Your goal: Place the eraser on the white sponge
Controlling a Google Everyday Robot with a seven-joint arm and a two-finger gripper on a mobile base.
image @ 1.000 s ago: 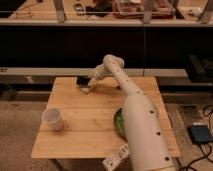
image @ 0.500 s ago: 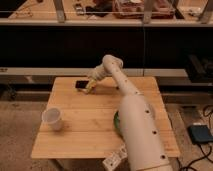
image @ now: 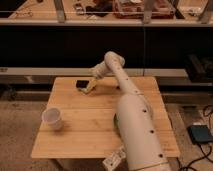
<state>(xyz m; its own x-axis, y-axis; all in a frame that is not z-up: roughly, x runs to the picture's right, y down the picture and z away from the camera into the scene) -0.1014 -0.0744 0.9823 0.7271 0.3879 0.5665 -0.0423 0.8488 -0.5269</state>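
The eraser (image: pixel 81 83) is a small flat black block lying on the wooden table (image: pixel 95 130) near its far edge, left of the middle. My gripper (image: pixel 90 87) hangs down-left from the arm's wrist, just right of the eraser and low over the tabletop. I cannot tell whether it touches the eraser. The white sponge does not show as a separate thing; it may be hidden by the gripper or the eraser.
A white cup (image: pixel 52 118) stands upright at the table's left side. A white remote-like bar (image: pixel 114 159) lies at the front edge. My arm (image: pixel 131 115) crosses the table's right half. A dark shelf unit stands behind the table.
The gripper has shifted slightly to the right, from over the eraser to beside it. The eraser has shifted slightly toward the front of the table.
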